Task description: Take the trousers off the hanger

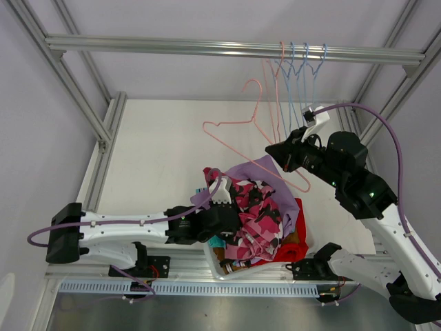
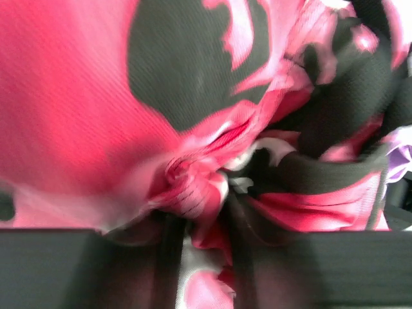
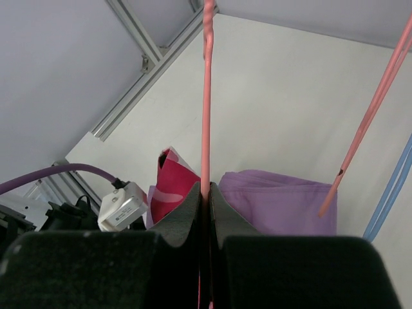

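Note:
The trousers lie heaped in a white basket (image 1: 219, 267). The pink camouflage pair (image 1: 256, 212) is on top, with lilac (image 1: 256, 172) behind, red (image 1: 298, 233), teal (image 1: 218, 242) and mustard-brown (image 1: 298, 248) at the edges. My left gripper (image 1: 229, 212) is pressed into the camouflage cloth (image 2: 193, 90). In the left wrist view its jaws (image 2: 203, 254) stand slightly apart with a fold of that cloth between them. My right gripper (image 1: 273, 150) is shut on the wire of a bare pink hanger (image 1: 234, 125), held off the rail above the pile. The pink hanger (image 3: 207, 96) rises straight from the gripper (image 3: 207, 199).
A metal rail (image 1: 172, 47) crosses the back, carrying blue hangers (image 1: 298, 83) and another pink hanger (image 1: 279, 76) near my right arm. Frame posts stand at the left (image 1: 103, 131) and right. Lilac cloth (image 3: 277, 203) and camouflage cloth (image 3: 168, 183) lie below the right gripper.

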Robot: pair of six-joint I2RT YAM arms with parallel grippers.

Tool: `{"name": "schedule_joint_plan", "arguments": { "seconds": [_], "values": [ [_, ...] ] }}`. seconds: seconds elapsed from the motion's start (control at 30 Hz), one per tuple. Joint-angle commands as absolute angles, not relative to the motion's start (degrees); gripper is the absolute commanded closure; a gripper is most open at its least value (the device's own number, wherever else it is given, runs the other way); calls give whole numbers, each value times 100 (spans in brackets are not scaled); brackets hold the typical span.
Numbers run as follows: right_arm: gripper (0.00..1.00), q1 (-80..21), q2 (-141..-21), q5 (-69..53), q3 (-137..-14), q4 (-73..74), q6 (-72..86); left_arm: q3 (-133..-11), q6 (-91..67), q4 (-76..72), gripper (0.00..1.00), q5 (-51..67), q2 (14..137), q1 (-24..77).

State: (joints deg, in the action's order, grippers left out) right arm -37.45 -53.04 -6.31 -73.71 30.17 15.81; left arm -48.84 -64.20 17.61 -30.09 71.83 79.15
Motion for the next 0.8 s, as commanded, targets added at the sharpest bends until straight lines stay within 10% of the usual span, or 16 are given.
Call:
{"name": "schedule_joint_plan", "arguments": {
  "seconds": [0.0,0.77],
  "values": [
    [100,-3788,-5335,-457,-7743,2936,1450,-4930,-6539,4006,60,-2952,7094,8226],
    [100,-3788,-5502,386,-7962,2883,1257,-7487,-4090,4861,10,-4315,5300,8411]
  ]
}}
